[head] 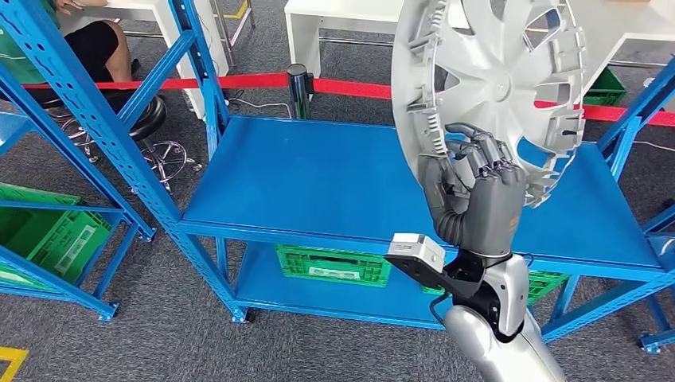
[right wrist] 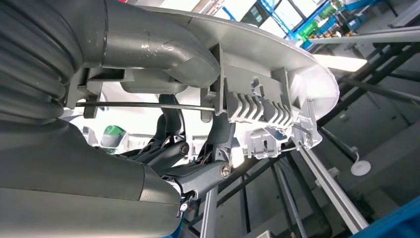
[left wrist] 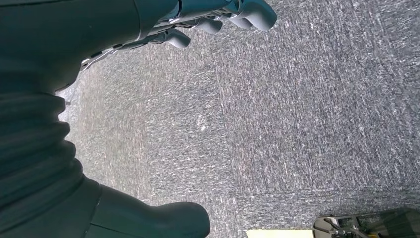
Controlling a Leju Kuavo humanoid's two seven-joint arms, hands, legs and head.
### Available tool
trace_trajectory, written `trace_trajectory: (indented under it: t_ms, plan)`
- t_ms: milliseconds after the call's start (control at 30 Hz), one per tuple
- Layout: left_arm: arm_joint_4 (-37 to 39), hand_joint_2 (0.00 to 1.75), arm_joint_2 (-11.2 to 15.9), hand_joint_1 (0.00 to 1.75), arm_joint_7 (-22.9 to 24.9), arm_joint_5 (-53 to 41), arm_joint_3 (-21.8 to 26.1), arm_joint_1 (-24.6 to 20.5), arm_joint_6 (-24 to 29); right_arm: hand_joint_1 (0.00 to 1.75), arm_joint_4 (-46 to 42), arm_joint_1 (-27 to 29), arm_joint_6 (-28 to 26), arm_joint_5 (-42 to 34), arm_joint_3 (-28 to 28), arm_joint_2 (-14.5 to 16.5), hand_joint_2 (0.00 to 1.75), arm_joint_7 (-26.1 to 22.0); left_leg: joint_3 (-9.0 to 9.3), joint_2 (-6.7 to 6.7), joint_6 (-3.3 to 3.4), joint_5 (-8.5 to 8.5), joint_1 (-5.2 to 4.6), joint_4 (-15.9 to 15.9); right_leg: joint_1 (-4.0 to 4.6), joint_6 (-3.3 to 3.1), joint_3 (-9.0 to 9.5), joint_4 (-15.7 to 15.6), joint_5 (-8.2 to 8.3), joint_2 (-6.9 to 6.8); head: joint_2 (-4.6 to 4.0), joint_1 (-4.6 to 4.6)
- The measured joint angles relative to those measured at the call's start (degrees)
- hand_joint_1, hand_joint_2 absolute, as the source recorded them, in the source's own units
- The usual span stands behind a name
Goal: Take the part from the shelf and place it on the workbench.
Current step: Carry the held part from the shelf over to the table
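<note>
Part: a silver wheel cover (head: pixel 489 87), spoked, with clips and a wire ring round its inner rim, is held up on edge above the right end of the blue shelf top (head: pixel 318 179), its lower rim close over that surface; whether it touches I cannot tell.
Right hand: the right hand (head: pixel 477 195) grips the wheel cover at its lower rim, thumb on one face and dark fingers (head: pixel 485 155) hooked over the edge; the right wrist view shows the thumb pressed on the rim (right wrist: pixel 257 64) beside the ribbed clips.
Left hand: the left hand (left wrist: pixel 74 124) hangs over grey carpet (left wrist: pixel 297 124), holding nothing, fingers (left wrist: pixel 247 12) a little curled and apart from the thumb.
Below the shelf top: green crates (head: pixel 333 265) sit on the lower level.
Behind: a red barrier tape (head: pixel 239 80) runs across, with white tables (head: pixel 342 20) past it.
Far left: a seated person (head: pixel 95 44) on a black stool (head: pixel 147 119).
</note>
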Motion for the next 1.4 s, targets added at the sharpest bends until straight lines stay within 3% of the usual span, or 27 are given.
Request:
trace_trajectory:
  t_ms: [100,133,233,267,300,333,400,433,467,567,600,633,733,767,800,833,867,933,1000,1067,1100,1167,1233,1267,1300,1333,1400]
  plan:
    - [-0.03,1.75,-0.07,0.0,0.44,-0.09,0.01,-0.12,-0.29,1.75,-0.12,0.31,0.23,1.38,-0.01,0.04,1.75,0.25,0.23,0.17,0.81,0.86,0.19,-0.9,-0.08,0.53,-0.2,0.81,-0.89,0.05,0.0,0.05]
    - [-0.04,1.75,-0.1,0.0,0.58,-0.14,0.01,-0.21,-0.36,1.75,-0.13,0.35,0.38,1.73,-0.01,0.04,1.75,0.35,0.21,0.28,1.1,1.23,0.33,-1.29,-0.01,0.53,-0.86,2.63,-2.55,0.07,0.0,0.13]
    - [-0.05,1.75,-0.13,0.0,0.8,-0.2,0.02,-0.47,-0.45,1.75,-0.1,0.39,1.22,2.14,-0.02,0.03,1.75,0.67,-0.58,0.46,1.46,1.91,0.31,-1.51,0.11,0.43,-4.44,12.92,-9.37,0.07,0.0,0.28]
    - [-0.04,1.75,-0.13,0.0,0.85,-0.16,0.02,-0.51,-0.47,1.75,-0.08,0.37,1.64,2.09,-0.02,0.03,1.75,0.73,-1.03,0.48,1.41,2.19,0.27,-1.45,0.1,0.42,-4.92,15.06,-10.27,0.07,0.0,0.28]
    - [-0.04,1.75,-0.14,0.0,0.92,-0.07,0.03,-0.53,-0.48,1.75,-0.03,0.28,2.08,2.02,-0.02,0.04,1.75,0.74,-1.54,0.47,1.29,2.55,0.28,-1.37,0.09,0.41,-4.38,15.05,-10.03,0.06,0.0,0.29]
    - [-0.04,1.75,-0.16,0.0,1.03,0.03,0.05,-0.54,-0.48,1.75,0.04,0.06,2.52,1.94,-0.02,0.05,1.75,0.71,-2.15,0.46,1.09,2.98,0.34,-1.23,0.07,0.37,-2.63,12.74,-8.84,0.04,0.0,0.29]
    - [-0.08,1.75,-0.2,0.0,1.21,0.25,0.19,-0.58,-0.48,1.75,0.34,-0.75,3.16,1.83,-0.02,0.22,1.75,0.6,-3.36,0.37,0.44,3.94,0.46,-0.78,0.14,0.21,2.4,5.1,-6.32,-0.05,0.0,0.27]
    - [-0.11,1.75,-0.21,0.0,1.26,0.3,0.28,-0.58,-0.48,1.75,0.48,-1.17,3.34,1.8,-0.01,0.34,1.75,0.55,-3.71,0.3,0.06,4.35,0.49,-0.57,0.29,-0.02,4.02,2.42,-5.44,-0.06,0.0,0.34]
    - [-0.14,1.75,-0.21,0.0,1.27,0.37,0.38,-0.59,-0.48,1.75,0.64,-1.53,3.44,1.79,-0.01,0.48,1.75,0.51,-3.86,0.24,-0.35,4.77,0.51,-0.43,0.43,-0.34,4.62,1.2,-5.14,-0.07,0.0,0.4]
    - [-0.15,1.75,-0.2,0.0,1.3,0.59,0.71,-0.51,-0.48,1.75,0.93,-2.26,3.51,1.81,0.0,0.85,1.75,0.42,-3.86,0.13,-1.65,6.1,0.72,-1.18,0.73,-1.85,3.27,1.3,-3.86,-0.16,0.0,0.51]
    - [-0.14,1.75,-0.19,0.0,1.31,0.64,0.8,-0.44,-0.48,1.75,0.98,-2.48,3.51,1.82,0.0,1.01,1.75,0.39,-4.22,0.13,-2.07,5.26,0.84,-0.95,0.71,-2.4,2.65,1.23,-3.1,-0.22,0.0,0.48]
    - [-0.13,1.75,-0.19,0.0,1.32,0.66,0.88,-0.36,-0.47,1.75,1.02,-2.67,3.52,1.82,0.0,1.15,1.75,0.36,-4.91,0.12,-2.46,3.17,0.96,0.37,0.59,-2.84,1.91,1.13,-2.25,-0.27,0.0,0.39]
    - [-0.11,1.75,-0.22,0.0,1.34,0.83,0.98,-0.38,-0.45,1.75,1.26,-2.87,3.74,1.71,0.0,1.44,1.75,0.14,-7.53,0.14,-3.53,-6.25,1.23,11.01,0.44,-3.28,-0.65,1.11,0.06,-0.3,0.0,0.15]
    - [-0.11,1.75,-0.21,0.0,1.32,1.0,1.08,-0.4,-0.42,1.75,1.46,-2.91,3.94,1.55,0.0,1.52,1.75,-0.04,-7.66,0.14,-3.76,-7.58,1.3,14.51,0.43,-3.2,-1.56,1.14,0.8,-0.32,0.0,0.14]
    - [-0.11,1.75,-0.2,0.0,1.28,1.17,1.21,-0.41,-0.38,1.75,1.7,-2.99,4.15,1.3,0.0,1.63,1.75,-0.22,-6.96,0.14,-3.89,-7.62,1.35,16.45,0.42,-3.07,-2.45,1.17,1.53,-0.33,0.0,0.11]
    - [-0.11,1.75,-0.19,0.0,1.18,1.34,1.36,-0.41,-0.33,1.75,1.98,-3.12,4.3,0.99,0.0,1.77,1.75,-0.41,-5.27,0.15,-3.91,-6.77,1.41,16.34,0.38,-2.89,-3.3,1.2,2.21,-0.35,0.0,0.1]
    - [-0.13,1.75,-0.18,0.0,1.04,1.45,1.49,-0.42,-0.28,1.75,2.29,-3.33,4.37,0.64,0.01,1.91,1.75,-0.59,-2.48,0.15,-3.85,-5.79,1.46,14.09,0.33,-2.66,-4.15,1.22,2.87,-0.36,0.0,0.09]
    - [-0.17,1.75,-0.16,0.0,0.79,1.52,1.63,-0.56,-0.24,1.75,2.73,-3.88,4.34,0.04,0.04,2.21,1.75,-0.89,4.54,0.0,-3.46,-6.32,1.37,5.92,0.31,-2.04,-5.32,1.28,3.98,-0.42,0.0,0.09]
    - [-0.2,1.75,-0.16,0.0,0.7,1.45,1.7,-0.65,-0.22,1.75,3.02,-4.38,4.22,-0.28,0.11,2.38,1.75,-1.18,8.17,-0.29,-2.65,-7.67,1.02,0.56,0.32,-1.31,-5.62,1.08,5.0,-0.56,0.0,0.1]
    - [-0.2,1.75,-0.14,0.0,0.75,1.31,1.74,-0.59,-0.23,1.75,3.28,-4.59,4.12,-0.44,0.18,2.42,1.75,-1.38,7.88,-0.32,-1.51,-7.09,0.8,-0.25,0.16,-0.51,-5.63,0.74,5.8,-0.59,0.0,0.07]
    - [-0.2,1.75,-0.13,0.0,0.8,1.21,1.75,-0.58,-0.24,1.75,3.38,-4.65,4.1,-0.57,0.2,2.43,1.75,-1.46,7.67,-0.18,-0.92,-6.63,0.81,-0.47,0.11,-0.19,-5.89,1.01,5.38,-0.52,0.0,0.03]
    - [-0.22,1.75,-0.05,0.0,0.89,0.99,1.76,-0.6,-0.24,1.75,3.56,-4.78,4.12,-0.89,0.22,2.43,1.75,-1.53,6.64,0.14,0.21,-5.25,0.9,-0.85,0.03,0.1,-7.29,4.46,1.34,-0.37,0.0,0.16]
    - [-0.26,1.75,0.03,0.0,1.02,0.78,1.76,-0.69,-0.26,1.75,3.81,-4.87,4.16,-1.15,0.27,2.44,1.75,-1.55,4.94,0.22,0.74,-3.82,0.68,-0.79,0.18,0.08,-9.37,11.65,-4.39,-0.3,0.0,0.3]
    - [-0.26,1.75,0.04,0.0,1.12,0.72,1.76,-0.7,-0.27,1.75,3.96,-4.87,4.21,-1.25,0.3,2.44,1.75,-1.55,3.98,0.23,0.84,-3.11,0.53,-0.72,0.29,0.03,-9.96,14.98,-5.85,-0.3,0.0,0.32]
    - [-0.26,1.75,0.04,0.0,1.21,0.68,1.76,-0.7,-0.3,1.75,4.11,-4.87,4.28,-1.31,0.33,2.44,1.75,-1.55,3.01,0.23,0.89,-2.43,0.37,-0.63,0.45,-0.11,-9.83,16.96,-5.93,-0.29,0.0,0.34]
    - [-0.26,1.75,0.04,0.0,1.29,0.63,1.76,-0.69,-0.32,1.75,4.25,-4.87,4.36,-1.36,0.36,2.47,1.75,-1.55,2.04,0.23,0.91,-1.75,0.23,-0.52,0.67,-0.37,-8.68,16.99,-4.78,-0.29,0.0,0.35]
    - [-0.26,1.75,0.04,0.0,1.33,0.5,1.76,-0.75,-0.33,1.75,4.38,-4.95,4.43,-1.4,0.39,2.64,1.75,-1.51,0.32,0.19,0.8,-0.45,0.05,-0.19,1.31,-1.32,-3.3,11.44,-2.21,-0.31,0.0,0.35]
